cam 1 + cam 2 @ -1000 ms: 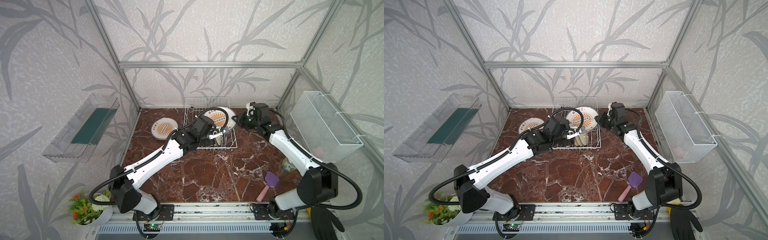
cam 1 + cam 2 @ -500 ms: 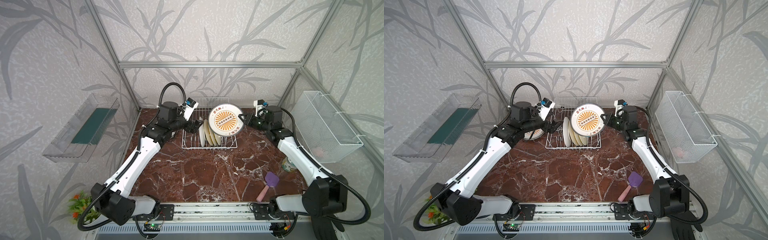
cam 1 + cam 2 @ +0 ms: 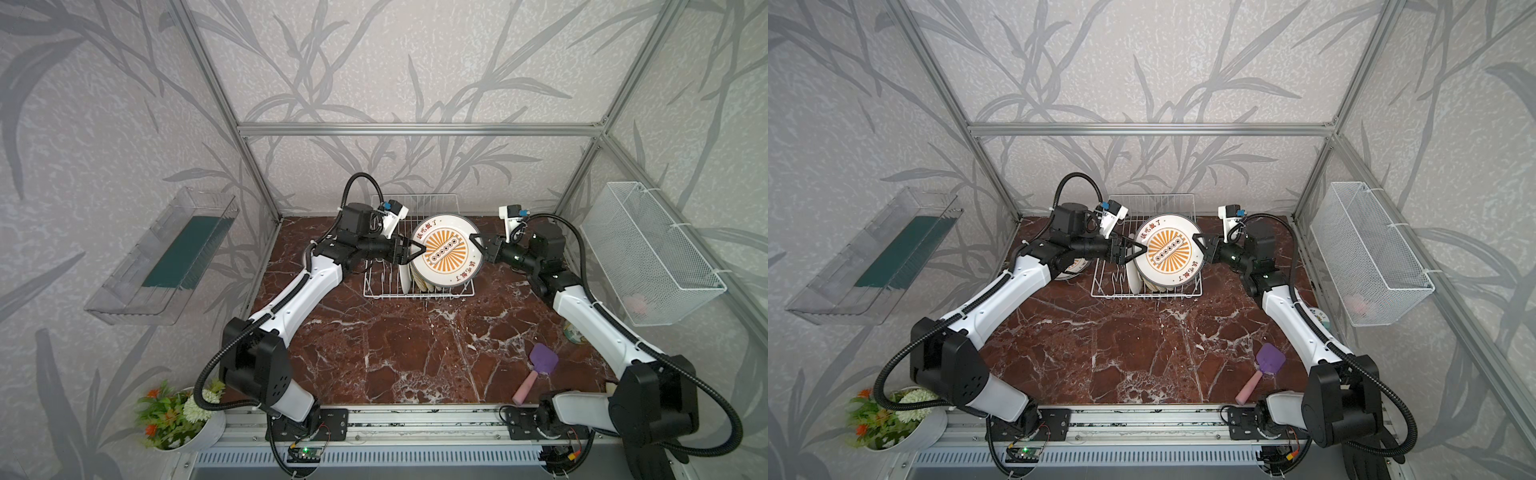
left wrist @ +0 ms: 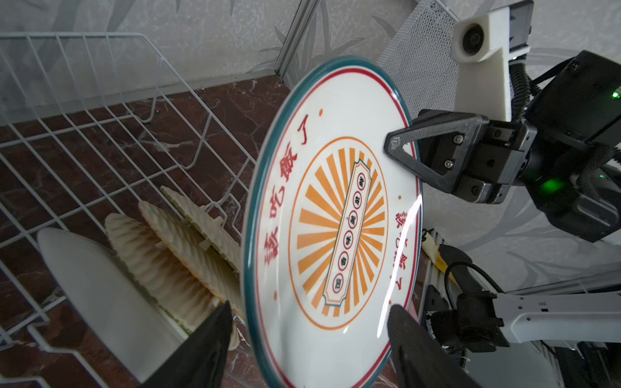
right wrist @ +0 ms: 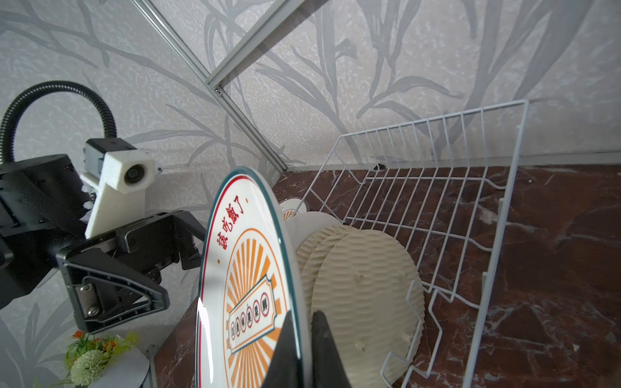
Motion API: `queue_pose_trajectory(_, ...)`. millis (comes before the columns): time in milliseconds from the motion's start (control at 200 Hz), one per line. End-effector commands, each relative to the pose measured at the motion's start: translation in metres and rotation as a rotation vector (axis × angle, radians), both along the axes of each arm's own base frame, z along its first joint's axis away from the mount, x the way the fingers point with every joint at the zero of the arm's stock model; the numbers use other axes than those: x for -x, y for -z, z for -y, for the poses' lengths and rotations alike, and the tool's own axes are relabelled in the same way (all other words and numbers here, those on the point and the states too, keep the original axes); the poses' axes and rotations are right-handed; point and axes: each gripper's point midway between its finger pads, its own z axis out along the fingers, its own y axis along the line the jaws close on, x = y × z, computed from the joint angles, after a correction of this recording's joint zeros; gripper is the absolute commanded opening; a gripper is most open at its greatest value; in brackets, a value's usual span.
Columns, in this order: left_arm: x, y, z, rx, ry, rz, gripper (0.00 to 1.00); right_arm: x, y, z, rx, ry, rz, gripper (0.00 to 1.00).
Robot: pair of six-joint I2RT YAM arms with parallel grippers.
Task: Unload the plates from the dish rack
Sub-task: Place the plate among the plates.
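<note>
A white plate with an orange sunburst (image 3: 444,249) (image 3: 1169,249) hangs upright above the dish rack (image 3: 415,293) (image 3: 1142,296). My right gripper (image 3: 473,241) (image 5: 304,319) is shut on its right rim. My left gripper (image 3: 417,251) (image 4: 309,312) stands open astride the opposite rim, one finger on each side of the plate (image 4: 329,218), neither clearly touching. In the rack (image 4: 100,117) stand three yellow woven plates (image 4: 174,248) (image 5: 363,285) and a white plate (image 4: 100,295) on edge. Another sunburst plate (image 3: 1073,266) lies on the table left of the rack, mostly hidden by my left arm.
A white mesh basket (image 3: 652,253) hangs on the right wall and a clear tray with a green strip (image 3: 166,257) on the left wall. A purple spatula (image 3: 536,374) and a small dish (image 3: 575,332) lie at the front right. A flower pot (image 3: 178,415) stands front left.
The right gripper has lifted the sunburst plate out of the rack. The left arm left the rack's front, swung back left, then came in around the plate's left rim, its jaws narrowing slightly.
</note>
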Motion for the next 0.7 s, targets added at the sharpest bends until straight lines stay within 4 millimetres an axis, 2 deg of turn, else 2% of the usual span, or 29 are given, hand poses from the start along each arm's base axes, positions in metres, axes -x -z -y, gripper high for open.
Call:
queue_pose_trajectory(0,0.001,-0.024,0.007,0.072,0.035,0.017,0.69,0.012,-0.042,-0.011,-0.019,-0.060,0.196,0.00)
queue_pose_trajectory(260,0.003,-0.015,0.008,0.056,0.055,0.002,0.40,0.009,-0.041,-0.016,-0.018,-0.073,0.226,0.00)
queue_pose_trajectory(365,0.004,-0.015,0.007,0.052,0.055,0.003,0.22,0.008,-0.039,-0.016,-0.014,-0.067,0.226,0.00)
queue_pose_trajectory(565,0.004,-0.013,0.008,0.052,0.062,-0.006,0.00,0.008,-0.037,-0.020,-0.010,-0.078,0.218,0.00)
queue_pose_trajectory(600,0.004,-0.014,0.008,0.054,0.061,-0.005,0.00,0.008,-0.037,-0.021,-0.010,-0.081,0.217,0.00)
queue_pose_trajectory(650,0.004,-0.015,0.008,0.056,0.060,-0.004,0.00,0.009,-0.037,-0.021,-0.009,-0.079,0.215,0.07)
queue_pose_trajectory(695,0.003,-0.016,0.007,0.055,0.049,-0.004,0.00,0.009,-0.037,-0.021,-0.007,-0.074,0.210,0.23)
